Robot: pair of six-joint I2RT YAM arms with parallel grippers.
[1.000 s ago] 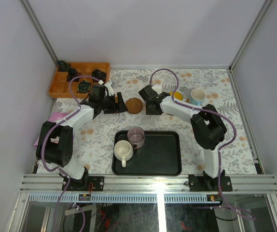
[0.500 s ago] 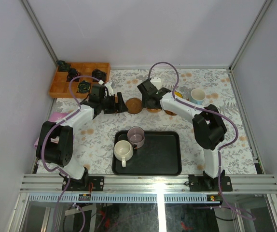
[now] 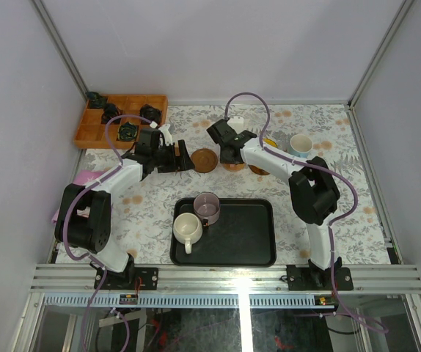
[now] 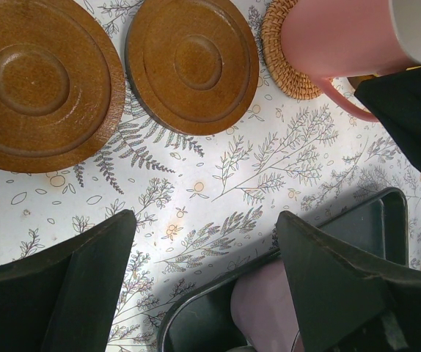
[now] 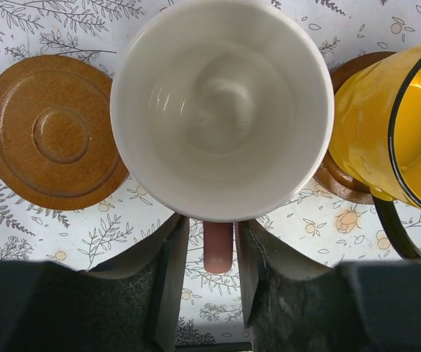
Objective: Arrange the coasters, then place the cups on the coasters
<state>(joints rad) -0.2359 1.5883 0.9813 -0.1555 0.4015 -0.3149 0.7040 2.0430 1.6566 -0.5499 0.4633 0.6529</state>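
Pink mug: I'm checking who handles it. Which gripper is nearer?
Right. The right gripper straddles the handle of the pink mug; the left gripper hangs open off to the side, a bare brown coaster between it and the mug.

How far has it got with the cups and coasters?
Done: yellow cup on a brown coaster. In hand: pink cup resting on a woven coaster, right pincer astride its handle. To do: cream cup and mauve cup wait in the tray; two coasters lie bare. Blue cup's footing is unclear.
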